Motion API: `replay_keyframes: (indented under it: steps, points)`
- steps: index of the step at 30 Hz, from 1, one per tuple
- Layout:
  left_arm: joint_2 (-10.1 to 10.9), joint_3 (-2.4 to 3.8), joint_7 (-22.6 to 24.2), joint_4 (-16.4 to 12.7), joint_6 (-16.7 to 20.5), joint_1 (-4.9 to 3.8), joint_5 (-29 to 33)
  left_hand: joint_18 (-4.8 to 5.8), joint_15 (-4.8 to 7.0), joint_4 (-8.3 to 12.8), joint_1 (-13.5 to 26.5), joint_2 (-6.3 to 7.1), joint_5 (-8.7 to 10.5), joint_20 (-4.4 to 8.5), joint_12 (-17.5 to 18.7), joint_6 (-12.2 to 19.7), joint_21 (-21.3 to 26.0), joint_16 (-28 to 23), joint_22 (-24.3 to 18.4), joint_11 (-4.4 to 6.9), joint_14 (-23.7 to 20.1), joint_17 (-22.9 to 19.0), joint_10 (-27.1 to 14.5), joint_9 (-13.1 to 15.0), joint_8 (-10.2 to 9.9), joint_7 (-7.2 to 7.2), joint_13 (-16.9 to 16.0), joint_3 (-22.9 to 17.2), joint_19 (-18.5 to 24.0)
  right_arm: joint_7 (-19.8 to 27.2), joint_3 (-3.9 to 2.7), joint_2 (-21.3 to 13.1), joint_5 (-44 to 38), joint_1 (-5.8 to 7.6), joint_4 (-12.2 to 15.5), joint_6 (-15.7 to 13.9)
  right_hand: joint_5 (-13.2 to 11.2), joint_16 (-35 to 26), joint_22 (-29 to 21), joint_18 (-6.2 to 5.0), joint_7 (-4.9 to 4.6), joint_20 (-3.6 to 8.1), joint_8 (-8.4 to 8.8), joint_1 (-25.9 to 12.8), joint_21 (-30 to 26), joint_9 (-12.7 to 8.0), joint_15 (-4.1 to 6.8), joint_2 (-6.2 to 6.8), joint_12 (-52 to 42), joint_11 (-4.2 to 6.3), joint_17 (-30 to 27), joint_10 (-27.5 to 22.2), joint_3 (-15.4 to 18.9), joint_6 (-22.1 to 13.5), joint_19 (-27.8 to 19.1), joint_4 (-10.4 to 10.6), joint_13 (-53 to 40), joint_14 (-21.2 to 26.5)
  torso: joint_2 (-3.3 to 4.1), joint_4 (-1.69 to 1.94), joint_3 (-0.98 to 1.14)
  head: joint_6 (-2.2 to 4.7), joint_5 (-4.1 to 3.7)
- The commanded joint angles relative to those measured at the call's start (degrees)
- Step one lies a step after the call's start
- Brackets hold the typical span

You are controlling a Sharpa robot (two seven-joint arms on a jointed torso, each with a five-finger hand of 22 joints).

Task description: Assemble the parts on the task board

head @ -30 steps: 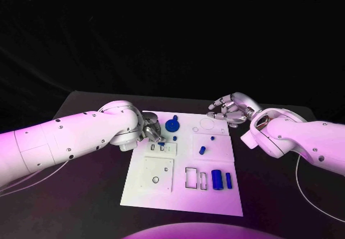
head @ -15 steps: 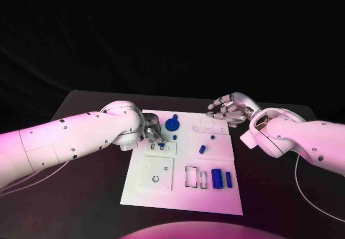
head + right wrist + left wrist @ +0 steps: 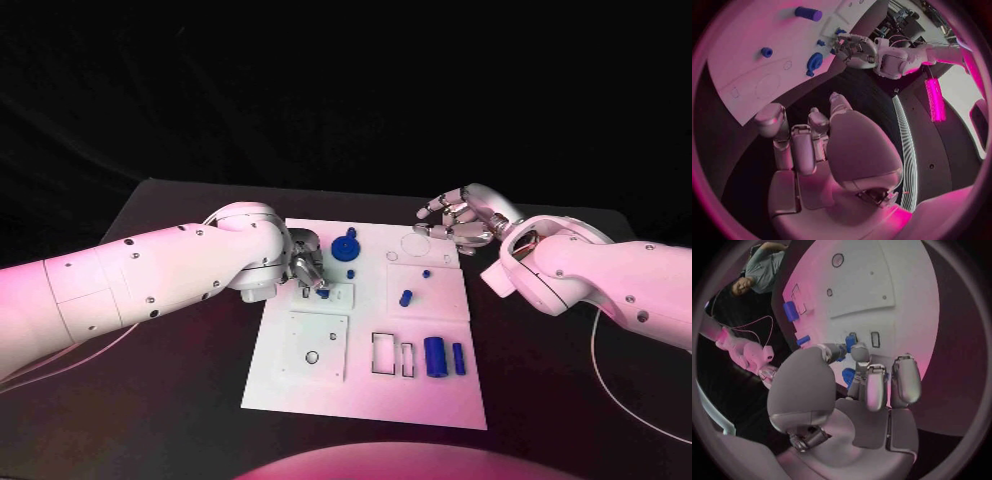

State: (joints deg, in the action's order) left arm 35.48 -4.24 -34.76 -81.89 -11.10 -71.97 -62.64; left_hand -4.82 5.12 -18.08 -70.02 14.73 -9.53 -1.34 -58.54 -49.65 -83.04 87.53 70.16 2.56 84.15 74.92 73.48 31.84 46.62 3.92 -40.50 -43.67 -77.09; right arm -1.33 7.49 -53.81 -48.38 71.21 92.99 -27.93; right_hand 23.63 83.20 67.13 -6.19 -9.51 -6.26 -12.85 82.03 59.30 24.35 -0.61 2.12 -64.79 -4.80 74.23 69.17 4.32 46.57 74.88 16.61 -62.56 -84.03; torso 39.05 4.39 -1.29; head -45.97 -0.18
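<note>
The white task board (image 3: 361, 385) lies in the middle of the black table. My left hand (image 3: 303, 264) hovers low over the board's left part and pinches a small blue part (image 3: 323, 291) between thumb and a finger. The left wrist view shows that part (image 3: 850, 342) at my fingertips (image 3: 859, 353), beside an empty slot (image 3: 874, 339). A round blue part (image 3: 346, 250) sits just beyond the hand. My right hand (image 3: 459, 224) hangs over the board's far right corner, fingers loosely bent and holding nothing. It also appears in its own wrist view (image 3: 811, 140).
More blue parts lie on the board: a small stud (image 3: 427, 273), a short peg (image 3: 407, 297), a thick cylinder (image 3: 434, 357) and a thin bar (image 3: 459, 360) near several rectangular cut-outs (image 3: 385, 356). Bare black table (image 3: 562, 390) surrounds the board.
My left hand has shifted very slightly over the small blue part. The right hand and the other parts stay where they were.
</note>
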Motion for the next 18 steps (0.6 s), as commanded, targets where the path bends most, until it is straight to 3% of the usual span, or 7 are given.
replay_keyframes:
  steps: [1,18]
  points:
    - [-0.3,0.0,-0.2,0.0,-1.2,0.15,-0.4,0.7,0.35,8.8,0.2,-0.21,-0.18,0.11,-0.2,-2.8,-0.2,0.3,0.0,0.04,4.5,9.8,0.3,12.1,0.2,-2.55,-0.1,-9.0,-0.2,-0.2,-0.01,0.1,0.2,-0.09,0.0,0.1,0.4,-0.2,0.0,-0.57,-0.1,0.0,-0.32,-0.1,-0.2,0.1,0.32,-0.08,0.2,0.19,0.1,-0.3,-0.4,-0.3,-0.4,0.1,0.0,-1.9,-0.03,0.06,-0.04,-0.14,-0.01]
    - [-0.3,-0.06,-0.2,0.1,-2.2,0.49,-1.4,0.75,0.51,9.0,0.8,-0.11,-0.01,0.27,-0.3,-3.3,-0.3,0.3,0.2,0.25,4.5,9.9,0.5,12.6,0.7,-2.84,-0.1,-8.9,-0.4,-0.7,-0.01,0.0,1.2,-0.22,-0.1,0.1,0.5,-0.2,0.0,-0.55,-0.08,0.0,-0.42,-0.3,-0.1,0.1,0.32,-0.13,0.1,0.19,0.1,-0.2,-0.4,-0.3,-0.4,0.1,0.0,-1.9,-0.06,0.05,-0.01,-0.32,0.05]
